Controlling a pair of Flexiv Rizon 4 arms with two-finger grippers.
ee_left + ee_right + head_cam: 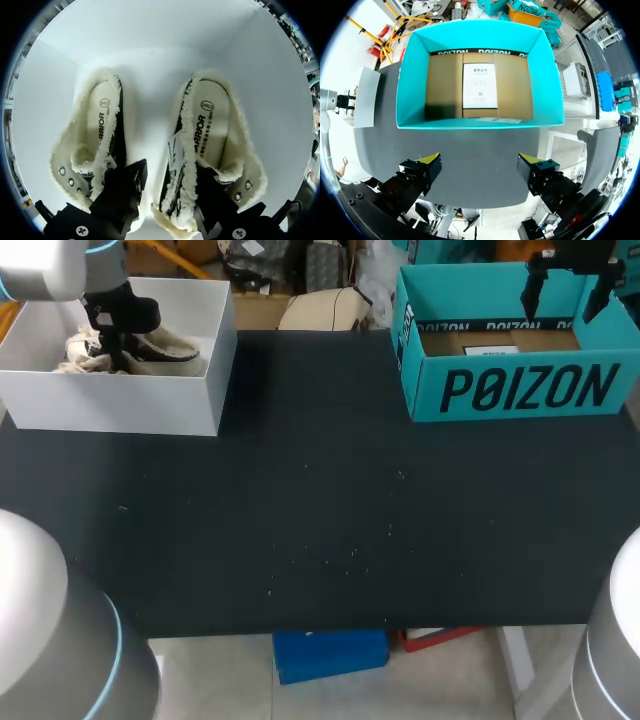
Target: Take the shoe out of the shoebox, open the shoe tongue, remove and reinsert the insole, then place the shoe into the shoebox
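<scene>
Two fleece-lined shoes lie side by side in the white shoebox (120,390) at the table's far left. My left gripper (118,345) is down inside that box. In the left wrist view the gripper (175,172) straddles the inner side wall of one shoe (210,125). One finger (212,192) is inside that shoe's opening, the other (125,187) stands between it and the second shoe (100,130), with a thin gap showing beside the wall. My right gripper (565,290) hangs open and empty over the teal box (520,390).
The teal box (412,75) at the far right is open, with only a brown cardboard floor and a white label inside. The dark table (320,520) stretches between the two boxes and toward the front edge.
</scene>
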